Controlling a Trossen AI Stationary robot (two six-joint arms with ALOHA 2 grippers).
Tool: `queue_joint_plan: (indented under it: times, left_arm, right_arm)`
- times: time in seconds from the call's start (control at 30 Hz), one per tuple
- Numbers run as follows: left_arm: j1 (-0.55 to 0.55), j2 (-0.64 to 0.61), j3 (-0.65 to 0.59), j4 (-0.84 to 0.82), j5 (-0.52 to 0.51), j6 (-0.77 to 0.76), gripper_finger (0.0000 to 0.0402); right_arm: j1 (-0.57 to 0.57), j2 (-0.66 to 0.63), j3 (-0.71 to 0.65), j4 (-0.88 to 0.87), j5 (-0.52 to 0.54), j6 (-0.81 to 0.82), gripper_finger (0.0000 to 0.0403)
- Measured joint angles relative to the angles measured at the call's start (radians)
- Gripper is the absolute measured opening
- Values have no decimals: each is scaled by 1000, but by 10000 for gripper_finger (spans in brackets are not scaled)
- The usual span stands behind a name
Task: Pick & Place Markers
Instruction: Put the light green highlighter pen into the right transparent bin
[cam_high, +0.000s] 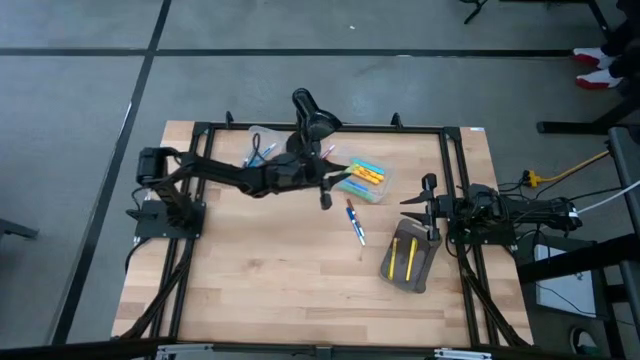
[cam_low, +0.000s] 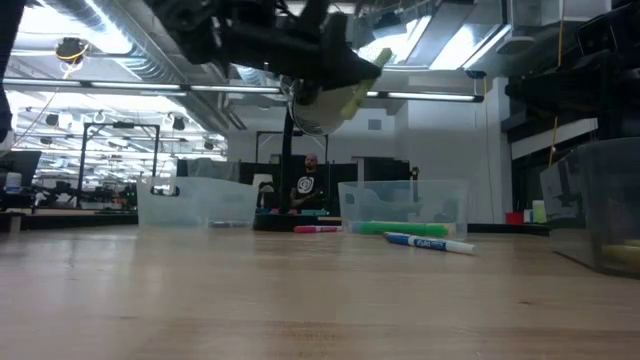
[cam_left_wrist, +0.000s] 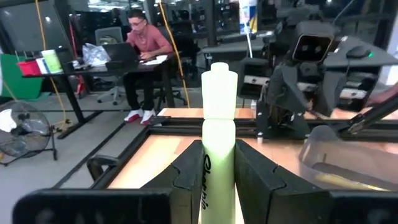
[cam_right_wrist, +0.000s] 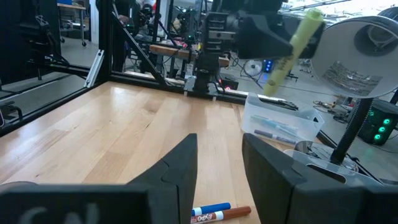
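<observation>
My left gripper (cam_high: 326, 186) hangs above the table's middle, pointing level, shut on a yellow-green marker (cam_left_wrist: 217, 118), which also shows tilted in the right wrist view (cam_right_wrist: 297, 46). A blue marker (cam_high: 358, 233) and a red one (cam_high: 351, 210) lie flat on the wood to its right. More markers lie in a clear tray (cam_high: 362, 180) and in a clear bin (cam_high: 262, 148) at the far side. Two yellow ones rest in a grey see-through bin. My right gripper (cam_right_wrist: 216, 165) waits open at the table's right edge, nothing between its fingers. My left gripper pinches the marker's barrel (cam_left_wrist: 215, 158), below the cap seam, between its two fingers. The fingers come level and lie across the marker. The marker stands tilted, cap end (cam_right_wrist: 313, 17) up, its lower end (cam_right_wrist: 272, 84) below the fingers, lifted clear of the table.
A black desk lamp (cam_high: 310, 115) stands at the far edge, close behind my left arm. Black frame rails (cam_high: 455, 170) run along the table's sides. A person (cam_left_wrist: 146, 43) sits at a desk beyond the table. Bare wood lies toward the near edge.
</observation>
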Motion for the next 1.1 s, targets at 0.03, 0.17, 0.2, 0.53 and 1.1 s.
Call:
queue_joint_plan:
  times: [0.03, 0.17, 0.2, 0.53, 1.1]
  left_arm:
    - [3, 17, 19, -11, 0, 8, 68]
    - [12, 78, 102, -71, 0, 42, 68]
    - [13, 93, 122, -87, 0, 53, 68]
    - [13, 201, 261, -192, -12, 268, 68]
    - [17, 238, 318, -342, -119, 705, 68]
  right_arm:
    - [0, 0, 0, 0, 0, 0, 126]
    - [0, 0, 0, 0, 0, 0, 126]
    - [0, 0, 0, 0, 0, 0, 126]
    - [0, 0, 0, 0, 0, 0, 126]
    - [0, 0, 0, 0, 0, 0, 126]
